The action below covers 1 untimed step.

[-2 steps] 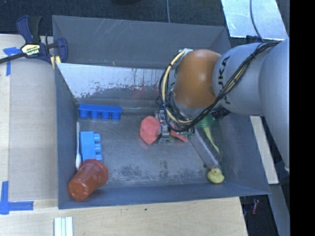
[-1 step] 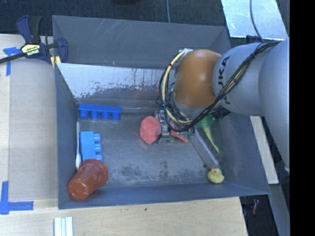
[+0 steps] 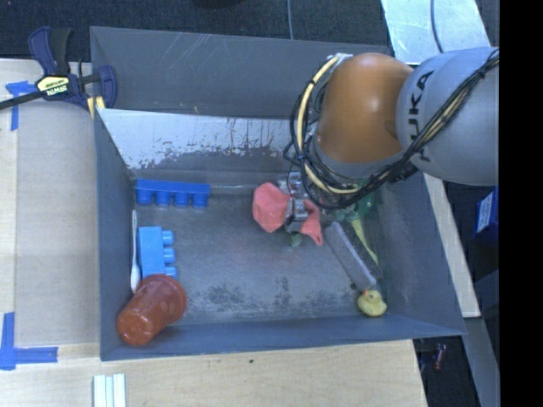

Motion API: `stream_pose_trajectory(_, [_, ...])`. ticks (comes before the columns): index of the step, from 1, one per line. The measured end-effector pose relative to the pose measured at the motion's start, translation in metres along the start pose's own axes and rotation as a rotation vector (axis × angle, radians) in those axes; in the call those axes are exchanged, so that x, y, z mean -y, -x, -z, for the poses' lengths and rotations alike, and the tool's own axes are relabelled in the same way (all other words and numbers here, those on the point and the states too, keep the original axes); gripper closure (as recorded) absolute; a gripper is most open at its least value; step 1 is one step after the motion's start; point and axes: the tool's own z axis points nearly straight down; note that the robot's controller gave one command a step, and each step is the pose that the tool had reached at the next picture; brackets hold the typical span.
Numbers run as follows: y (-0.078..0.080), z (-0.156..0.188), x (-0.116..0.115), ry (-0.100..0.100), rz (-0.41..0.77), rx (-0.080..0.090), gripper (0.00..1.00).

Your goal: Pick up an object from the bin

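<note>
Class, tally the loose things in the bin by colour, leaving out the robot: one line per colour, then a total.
Blue: 2 (long block, short block)
Pink: 1 (soft lump beside the gripper)
Red-brown: 1 (cup)
Yellow: 1 (small lump)
White: 1 (thin stick)
Green: 1 (strip, partly under the arm)
Grey: 1 (long bar)
Total: 8 in sight

Silver-grey rounded arm (image 3: 462,134) w/ black "KUKA" lettering (image 3: 422,100), glossy orange dome cover (image 3: 361,108) at wrist, yellow + black cables (image 3: 305,108) looped round it, small dark metal gripper (image 3: 296,217) below.
</note>
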Motion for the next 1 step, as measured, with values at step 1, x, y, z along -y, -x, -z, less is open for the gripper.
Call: stream_pose_trajectory(1, [0.0179,0.0778,-0.0179,0.001,-0.042,-0.002,1.00])
